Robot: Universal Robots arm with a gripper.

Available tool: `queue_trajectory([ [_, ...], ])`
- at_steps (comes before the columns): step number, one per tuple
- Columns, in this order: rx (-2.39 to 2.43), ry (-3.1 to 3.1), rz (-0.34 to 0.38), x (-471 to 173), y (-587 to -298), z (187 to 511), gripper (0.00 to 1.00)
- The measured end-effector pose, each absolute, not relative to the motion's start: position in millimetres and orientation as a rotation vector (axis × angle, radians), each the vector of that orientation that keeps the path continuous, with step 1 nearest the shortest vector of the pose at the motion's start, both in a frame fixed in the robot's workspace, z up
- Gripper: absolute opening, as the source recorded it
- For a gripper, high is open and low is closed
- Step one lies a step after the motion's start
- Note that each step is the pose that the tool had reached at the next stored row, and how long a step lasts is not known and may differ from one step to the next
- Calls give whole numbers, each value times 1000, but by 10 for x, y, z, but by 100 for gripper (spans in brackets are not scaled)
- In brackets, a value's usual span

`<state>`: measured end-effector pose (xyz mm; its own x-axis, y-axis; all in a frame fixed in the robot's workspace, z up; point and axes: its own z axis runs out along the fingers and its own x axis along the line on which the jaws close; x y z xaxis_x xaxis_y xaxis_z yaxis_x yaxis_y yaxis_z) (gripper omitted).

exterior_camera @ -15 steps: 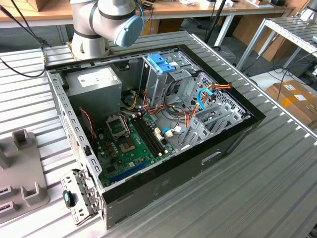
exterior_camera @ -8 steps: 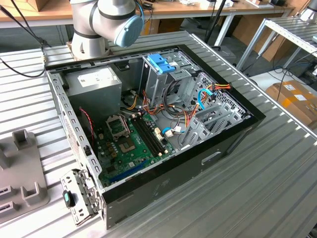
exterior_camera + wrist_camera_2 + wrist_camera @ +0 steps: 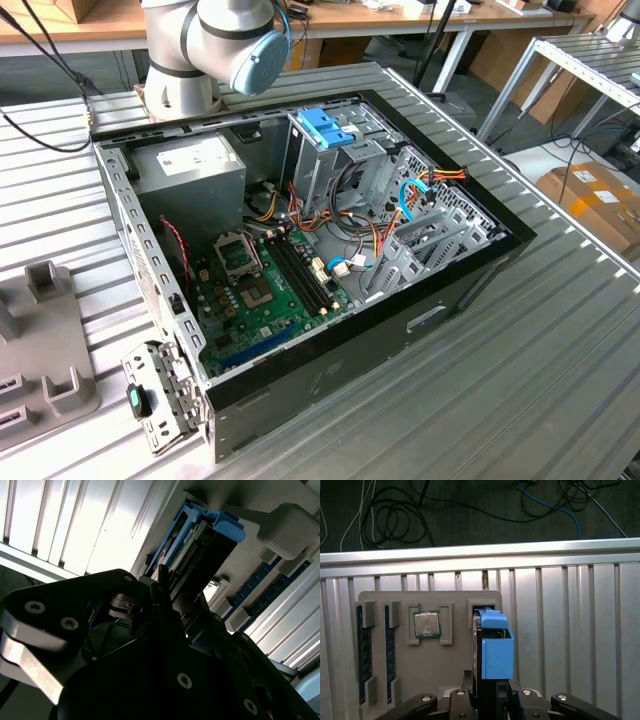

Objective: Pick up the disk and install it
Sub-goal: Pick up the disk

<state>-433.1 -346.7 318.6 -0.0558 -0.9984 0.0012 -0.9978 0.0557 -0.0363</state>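
Surface: ribbed aluminium table (image 3: 520, 380) carrying an open black computer case (image 3: 460, 290). The robot arm (image 3: 230, 40) is mounted behind the case.

Room: wooden benches along the back, and a brown cardboard box (image 3: 590, 200) on the floor at the exterior view's right. Loose cables (image 3: 395, 515) lie on dark flooring past the table edge.

In both wrist views the flat grey metal disk (image 3: 492, 650) (image 3: 200, 540) with blue plastic side rails is held on edge above the grey plastic fixture tray (image 3: 455, 670). The gripper (image 3: 490, 702) (image 3: 165, 587) has its jaws narrow, clamped on the disk's near end.

Also in the tray: a square silver processor chip (image 3: 427, 624).
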Motion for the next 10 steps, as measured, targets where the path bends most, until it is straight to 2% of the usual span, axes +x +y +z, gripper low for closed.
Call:
queue_trajectory([
  [10,-2142,2265,-42,-4331,-3467,3196,35],
])
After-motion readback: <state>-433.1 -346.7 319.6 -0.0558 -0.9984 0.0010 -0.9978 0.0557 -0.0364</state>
